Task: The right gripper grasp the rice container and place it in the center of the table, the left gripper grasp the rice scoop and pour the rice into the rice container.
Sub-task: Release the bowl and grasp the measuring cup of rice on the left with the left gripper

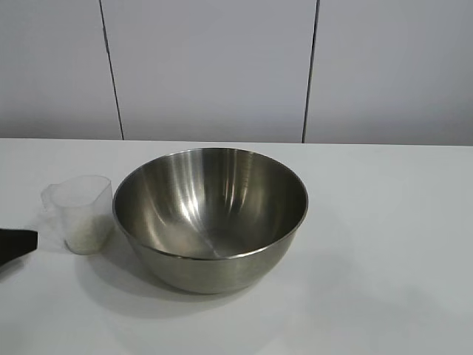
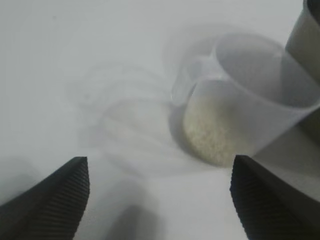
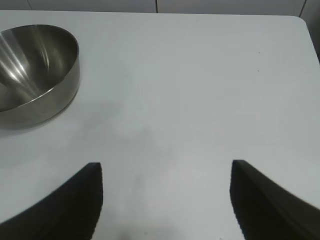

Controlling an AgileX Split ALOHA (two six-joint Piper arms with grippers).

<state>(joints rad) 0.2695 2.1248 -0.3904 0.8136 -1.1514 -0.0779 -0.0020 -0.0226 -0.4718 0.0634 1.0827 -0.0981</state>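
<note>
Bkgd: pale grey panelled wall (image 1: 214, 66) behind a white table (image 1: 384, 244), w/ two thin dark vertical seams (image 1: 111, 66) splitting it into panels. Tabletop plain, matte, rounded far corner in right wrist view. Light soft, even; faint shadows only.

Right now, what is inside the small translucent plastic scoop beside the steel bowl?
White rice grains fill the lower part of the translucent plastic scoop; its upper part looks empty. The large shiny steel bowl next to it holds nothing visible. The scoop's base underneath is hidden.
</note>
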